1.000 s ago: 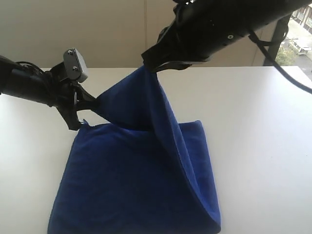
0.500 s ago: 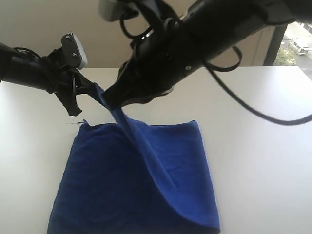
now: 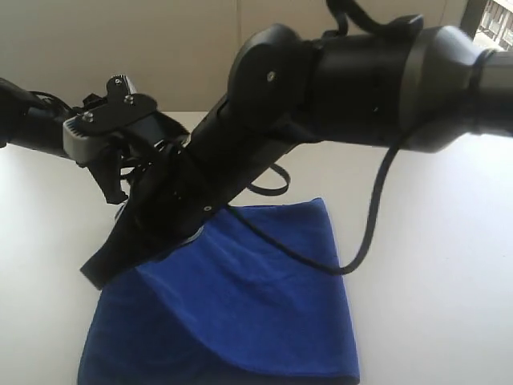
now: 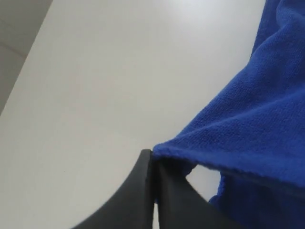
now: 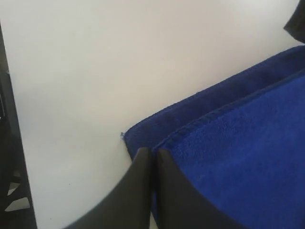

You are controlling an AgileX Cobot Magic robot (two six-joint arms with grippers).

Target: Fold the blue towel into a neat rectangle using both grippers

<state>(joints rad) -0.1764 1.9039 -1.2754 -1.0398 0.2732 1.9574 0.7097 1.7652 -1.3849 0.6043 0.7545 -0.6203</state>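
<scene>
The blue towel [image 3: 248, 313] lies on the white table [image 3: 433, 216], with a folded layer draped across it towards its left side. My right gripper [image 3: 98, 274] reaches across the middle and is still held well above the table at the towel's left edge. In the right wrist view it [image 5: 153, 153] is shut on the towel's hemmed edge [image 5: 248, 138]. My left gripper [image 3: 115, 191] is at the towel's far left corner, mostly hidden behind the right arm. The left wrist view shows it [image 4: 153, 156] shut on a corner of the towel [image 4: 257, 119], held a little above the table.
The bulky black right arm [image 3: 337, 88] with its looping cable [image 3: 365, 233] spans the scene above the towel and hides its far left part. Bare white table [image 3: 449, 305] lies to the towel's right. A wall [image 3: 160, 40] rises behind the table.
The right arm has swung left and down across the towel, carrying its held edge over to the left side. The left gripper has stayed near the far left corner.
</scene>
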